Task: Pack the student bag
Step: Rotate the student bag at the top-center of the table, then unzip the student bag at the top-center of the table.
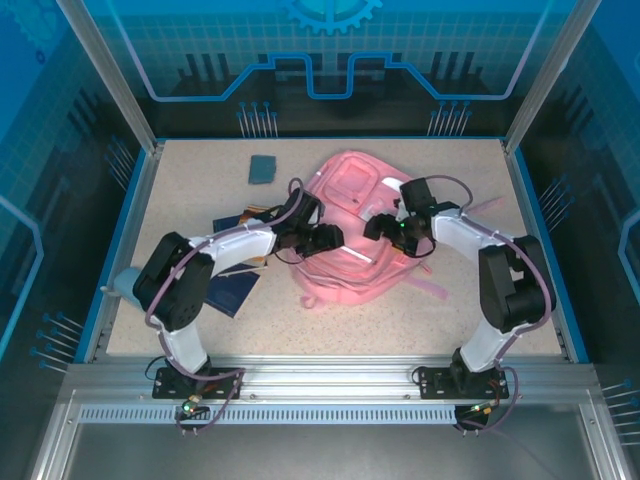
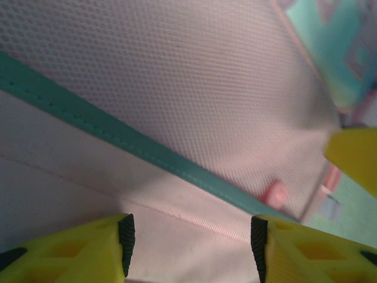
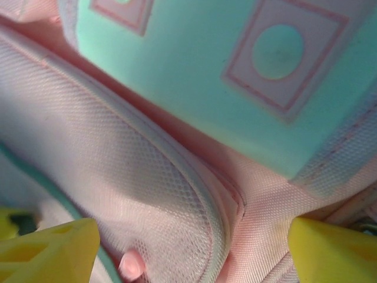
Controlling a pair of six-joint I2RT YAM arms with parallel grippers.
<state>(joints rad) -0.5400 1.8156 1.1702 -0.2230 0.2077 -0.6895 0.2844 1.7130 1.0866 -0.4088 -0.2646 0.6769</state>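
My left gripper and right gripper gape over the student bag on a speckled surface between blue walls.

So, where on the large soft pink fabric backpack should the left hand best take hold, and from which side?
Probably the small pink tab, likely a zip pull, beside the teal piping, from above. The large soft pink fabric backpack lies flat and its mesh panel is slack, nothing firm to pinch; the tab sticks out. The left hand hangs near it, fingers apart.
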